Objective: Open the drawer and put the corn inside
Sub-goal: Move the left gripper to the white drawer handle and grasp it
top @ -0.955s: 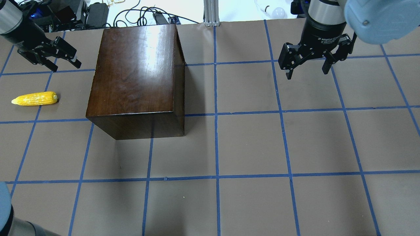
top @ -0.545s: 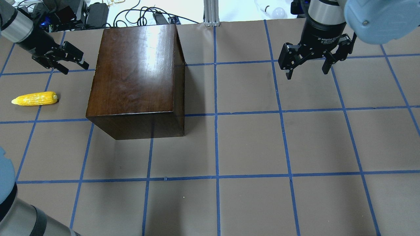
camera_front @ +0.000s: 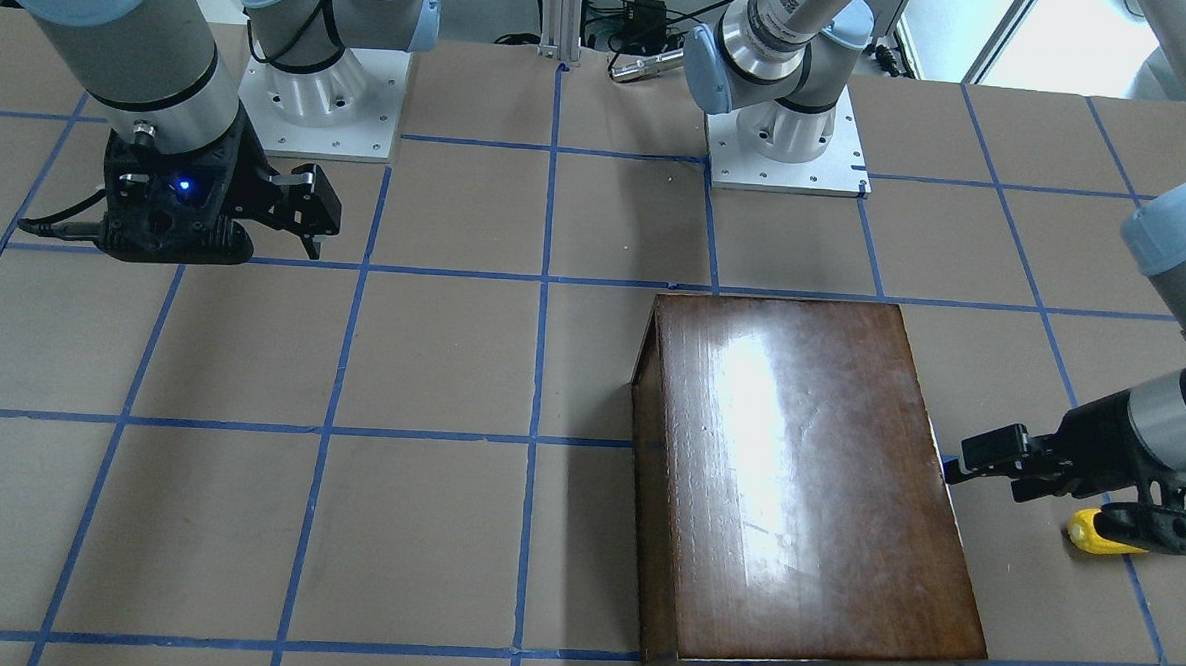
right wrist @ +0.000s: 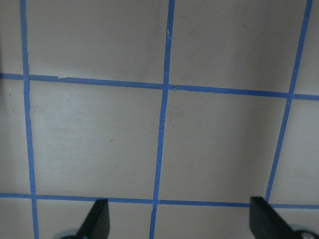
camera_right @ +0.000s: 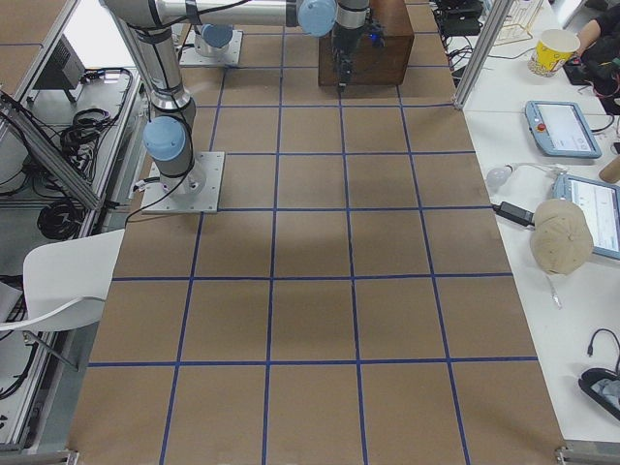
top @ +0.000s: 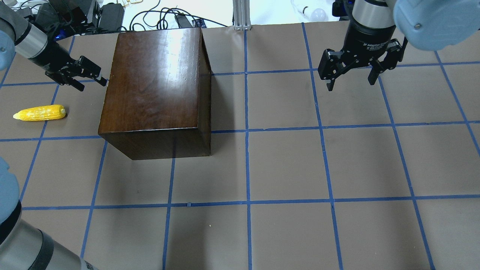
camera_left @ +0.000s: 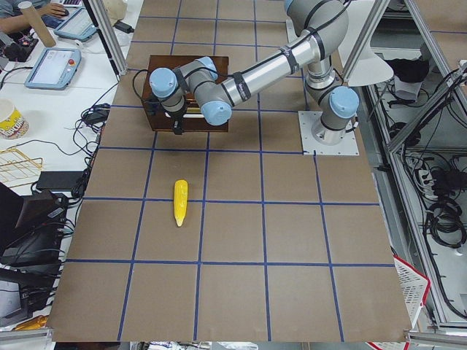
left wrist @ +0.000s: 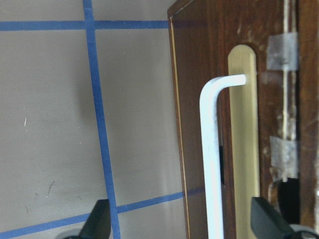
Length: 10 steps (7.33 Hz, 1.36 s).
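while the corn [top: 39, 113] lies on the tabletop [top: 285, 165] at the overhead frame's left edge, the drawer [left wrist: 192, 149] sits shut in the cabinet [top: 153, 82] left of centre. the left end effector [top: 92, 84], spread wide, hovers just beside the drawer's white handle [left wrist: 210, 149]. the right end effector [top: 350, 85] hangs wide open at upper right, well apart.

Bright, even light falls from above on my table. A white glare streak runs down the glossy cabinet [top: 165, 63] top, upper left of the overhead view; soft shadows lie right of it and below. In my left wrist view the drawer [left wrist: 269, 114] front looks slightly soft.
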Each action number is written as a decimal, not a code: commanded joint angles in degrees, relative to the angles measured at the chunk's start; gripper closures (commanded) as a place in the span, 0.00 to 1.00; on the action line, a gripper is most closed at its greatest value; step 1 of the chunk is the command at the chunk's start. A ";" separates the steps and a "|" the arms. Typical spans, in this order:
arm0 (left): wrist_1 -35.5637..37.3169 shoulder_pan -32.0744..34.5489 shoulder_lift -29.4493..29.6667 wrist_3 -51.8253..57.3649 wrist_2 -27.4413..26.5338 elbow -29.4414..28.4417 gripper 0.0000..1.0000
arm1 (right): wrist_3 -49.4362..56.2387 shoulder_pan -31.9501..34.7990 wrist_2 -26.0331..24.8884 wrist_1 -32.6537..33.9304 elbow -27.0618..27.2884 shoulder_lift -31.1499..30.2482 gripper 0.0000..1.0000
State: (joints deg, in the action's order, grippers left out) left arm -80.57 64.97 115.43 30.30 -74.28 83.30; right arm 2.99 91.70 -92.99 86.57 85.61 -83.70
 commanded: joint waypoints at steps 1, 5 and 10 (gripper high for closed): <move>0.24 -0.02 0.41 -0.76 0.98 0.37 0.00 | 0.00 -0.03 0.00 0.00 0.00 -0.06 0.00; 0.41 -0.02 1.03 -1.20 1.07 1.60 0.00 | 0.00 -0.03 0.00 0.00 0.00 -0.06 0.00; 0.42 -0.02 2.34 -1.21 1.07 1.69 0.00 | 0.00 -0.03 0.00 0.00 0.00 0.02 0.00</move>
State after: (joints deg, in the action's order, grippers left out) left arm -80.16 64.95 117.50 29.09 -73.22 84.99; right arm 2.99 91.67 -92.99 86.57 85.60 -83.72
